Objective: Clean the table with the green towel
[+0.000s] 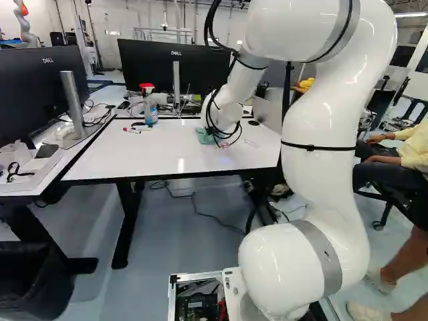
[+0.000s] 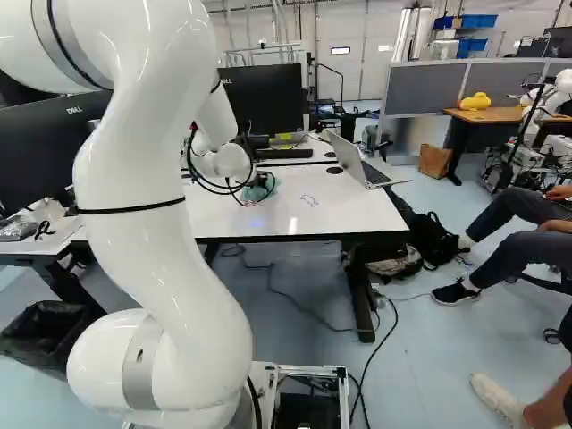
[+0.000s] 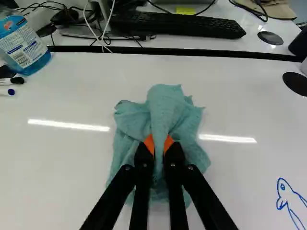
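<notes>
The arm [image 1: 324, 134] rises nearest, past a black bin [image 1: 33, 281] at the left of the left base view, and reaches over the white table [image 1: 147, 164]; at its end the gripper [image 1: 217, 139] points down, clenched on the green towel [image 3: 165, 112], a bunched fold of it pinched between the orange pads [image 3: 149, 143]; the rest of the towel spreads crumpled around the fingertips, on the tabletop; a blue drawing [image 3: 288, 199] marks the table just beside the towel; on the other side, markers [image 3: 9, 81] lie near the bottle [image 3: 24, 43], which stands toward the far edge; beyond that edge are a black keyboard [image 3: 177, 24] and a monitor [image 2: 262, 98].
</notes>
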